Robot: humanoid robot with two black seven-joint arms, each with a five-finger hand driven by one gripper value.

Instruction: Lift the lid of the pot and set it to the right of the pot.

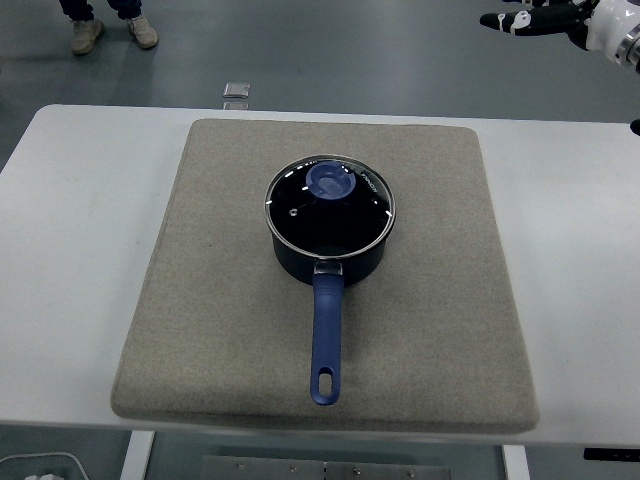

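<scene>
1. You are looking down on a white table (80, 250) with rounded far corners; its near edge runs along the bottom of the view, and its bare top shows on both sides of a mat.
2. A square, grey-beige felt mat (200, 330) covers the middle of the table, slightly wider at the near side, with soft rounded corners.
3. The pot (330, 255), dark blue, stands near the centre of the mat, a little toward the far side. Its long blue handle (324, 340) points straight toward you and ends in a hanging hole close to the mat's near edge.
4. The pot lid (300, 215) sits on the pot, glass with a metal rim, its round blue knob (328, 181) set toward the far side. The mat to the right of the pot is bare.
5. Your right hand (545, 18) shows at the top right corner, high above and beyond the table's far right edge, well apart from the pot. Its black-and-white fingers (500, 20) stretch out toward the left, spread and holding nothing.
6. Beyond the table you see a grey, smooth floor (350, 50). A small pale square (236, 92) lies on it just past the far edge, and a person's shoes (110, 35) stand at the top left.
7. Under the near edge, white table legs (140, 455) show at the left and right of the bottom.
</scene>
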